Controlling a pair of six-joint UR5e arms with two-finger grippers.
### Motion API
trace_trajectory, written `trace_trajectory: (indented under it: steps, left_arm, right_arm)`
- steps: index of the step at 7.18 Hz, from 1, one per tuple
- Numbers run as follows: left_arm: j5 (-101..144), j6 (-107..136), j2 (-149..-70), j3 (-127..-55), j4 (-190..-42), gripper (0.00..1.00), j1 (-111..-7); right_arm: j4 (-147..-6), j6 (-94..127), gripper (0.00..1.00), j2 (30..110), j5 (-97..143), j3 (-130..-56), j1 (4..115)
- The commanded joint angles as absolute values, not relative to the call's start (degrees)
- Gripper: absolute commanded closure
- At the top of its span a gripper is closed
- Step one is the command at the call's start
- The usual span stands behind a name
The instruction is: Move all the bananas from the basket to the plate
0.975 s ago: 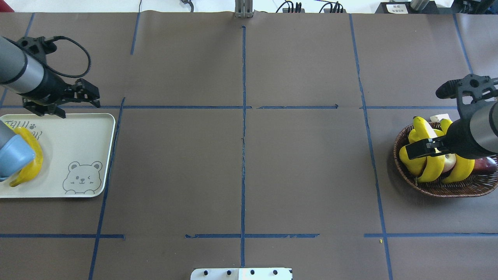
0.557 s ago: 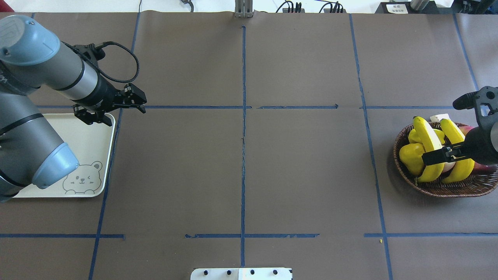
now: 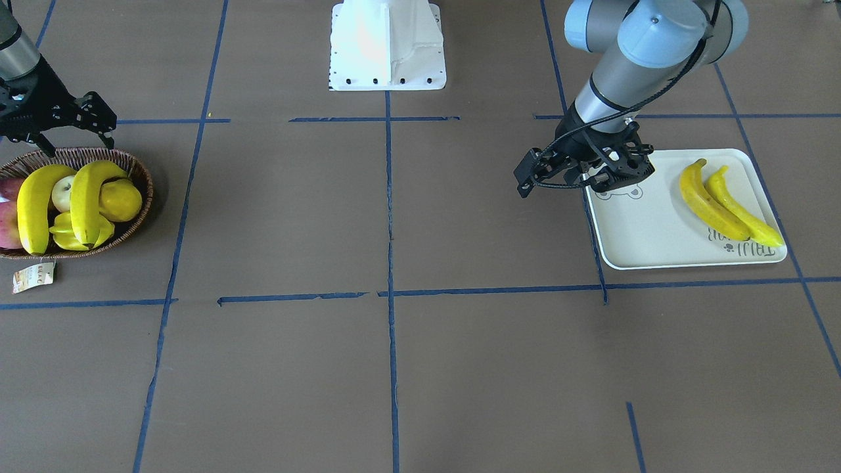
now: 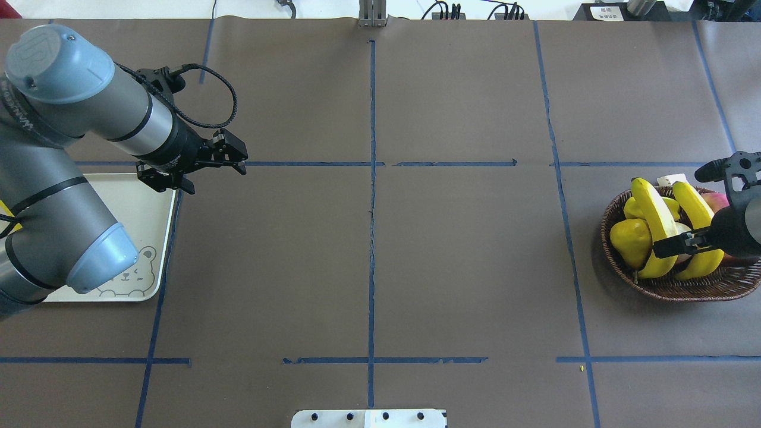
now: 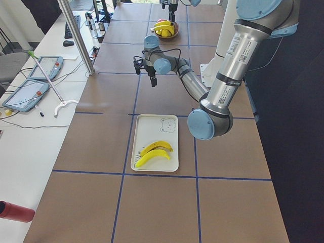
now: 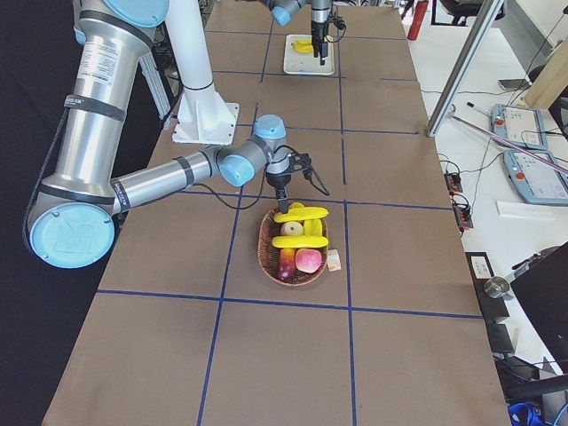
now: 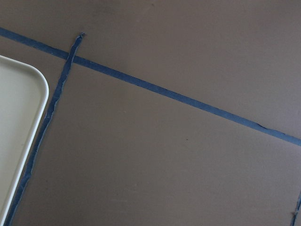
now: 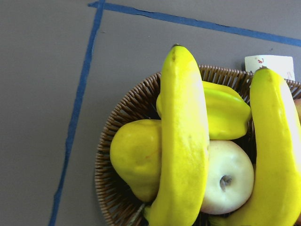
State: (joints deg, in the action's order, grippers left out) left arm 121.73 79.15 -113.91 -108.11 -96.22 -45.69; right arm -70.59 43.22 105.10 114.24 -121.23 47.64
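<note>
Two bananas [image 3: 713,200] lie side by side on the cream plate [image 3: 647,226], at its end away from the bear drawing. Two more bananas [image 4: 657,229] lie across the other fruit in the wicker basket [image 4: 612,261]; the right wrist view shows them from above [image 8: 186,141]. My left gripper [image 4: 205,169] is open and empty, above the bare table just past the plate's corner, towards the table's middle [image 3: 617,174]. My right gripper [image 4: 675,242] is open and empty over the basket's side nearest the robot [image 3: 62,128]; its fingers touch no banana.
The basket also holds a yellow lemon [image 4: 627,238], a ridged starfruit [image 8: 225,110], a pale apple [image 8: 230,176] and red fruit [image 3: 6,220]. A paper tag [image 3: 31,277] lies beside the basket. The robot's white base [image 3: 387,46] stands at the table's edge.
My left arm has swung from over the plate towards the table's middle, past the plate's edge. My right gripper has come down over the basket, above the lemon and the bananas.
</note>
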Motion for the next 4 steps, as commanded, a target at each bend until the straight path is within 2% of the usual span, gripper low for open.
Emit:
trace_trajectory:
  steps: [1,4]
  left_arm:
    - [121.82,79.19,-114.08,-108.46,-97.12,0.0,-45.53]
    - [121.82,79.1,-114.08,-108.28,-97.21,0.0,-45.44]
  right_arm:
    - [-70.4,43.33,0.0,104.42,114.26,-116.92,47.55]
    - [-70.58,43.33,0.03,102.57,114.52,-115.14,47.37]
